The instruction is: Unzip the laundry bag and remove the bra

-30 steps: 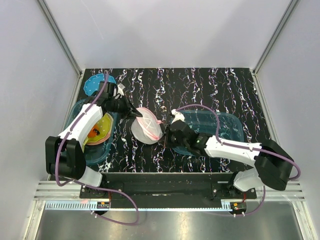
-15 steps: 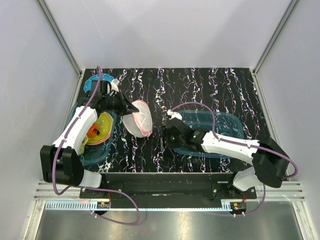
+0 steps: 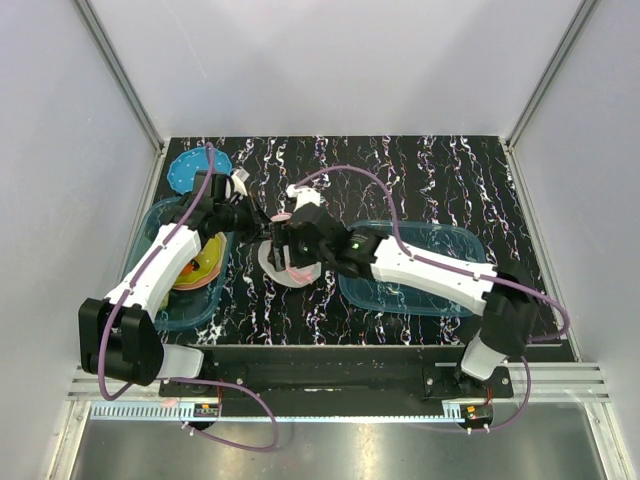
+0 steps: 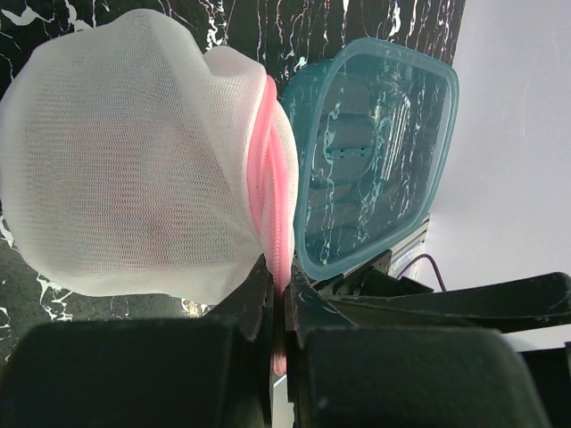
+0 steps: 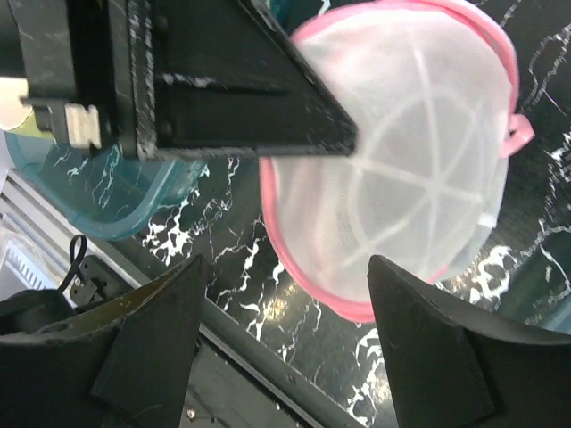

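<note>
One laundry bag (image 4: 134,152) hangs over the black white-veined worktop (image 3: 420,170), pale walls (image 3: 330,60) around; my left end effector (image 4: 277,299) clenched on its pink trim (image 4: 272,196), my right end effector (image 5: 285,267) spread open facing it.

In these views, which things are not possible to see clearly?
- The bra: no view shows it; the round white mesh laundry bag with pink trim screens its inside.
- Zipper state, top view: the right gripper covers the bag.
- Pinched trim, left wrist view: the left gripper hides it.
</note>
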`<state>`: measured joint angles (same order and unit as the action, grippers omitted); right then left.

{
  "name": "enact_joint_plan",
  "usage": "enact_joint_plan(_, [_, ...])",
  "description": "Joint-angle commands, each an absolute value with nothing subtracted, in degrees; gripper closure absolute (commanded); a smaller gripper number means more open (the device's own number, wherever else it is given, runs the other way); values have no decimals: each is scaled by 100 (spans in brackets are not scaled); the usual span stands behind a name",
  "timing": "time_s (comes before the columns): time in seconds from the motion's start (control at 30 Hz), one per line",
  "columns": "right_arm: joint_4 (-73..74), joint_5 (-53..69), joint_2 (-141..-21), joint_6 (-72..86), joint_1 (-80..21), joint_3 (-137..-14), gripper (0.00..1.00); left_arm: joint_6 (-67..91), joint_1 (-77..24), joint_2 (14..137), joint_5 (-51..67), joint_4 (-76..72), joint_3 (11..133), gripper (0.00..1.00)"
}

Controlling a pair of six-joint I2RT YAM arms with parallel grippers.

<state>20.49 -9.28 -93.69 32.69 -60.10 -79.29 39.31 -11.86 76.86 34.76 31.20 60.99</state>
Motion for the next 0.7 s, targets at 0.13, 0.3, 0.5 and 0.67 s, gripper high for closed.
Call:
enact_joint_plan(0.13, [2215, -1520, -9940, 3041, -6100, -8649, 44, 3999, -1248, 7567, 3419, 2795, 6205, 100])
enact_joint_plan(0.3, [2154, -1889, -9704, 3208, -6100, -8385, 99, 3981, -1248, 7585, 3393, 2795, 6214, 100])
enact_joint_plan(0.5, [1873, -1820, -9308, 3409, -6004, -7744, 100, 3911, -1239, 7620, 3331, 2856, 6293, 37])
enact_joint_plan(0.67, [1320, -1197, -8861, 3849, -5713, -6919, 100, 3911, -1222, 7374, 3147, 2865, 6135, 9])
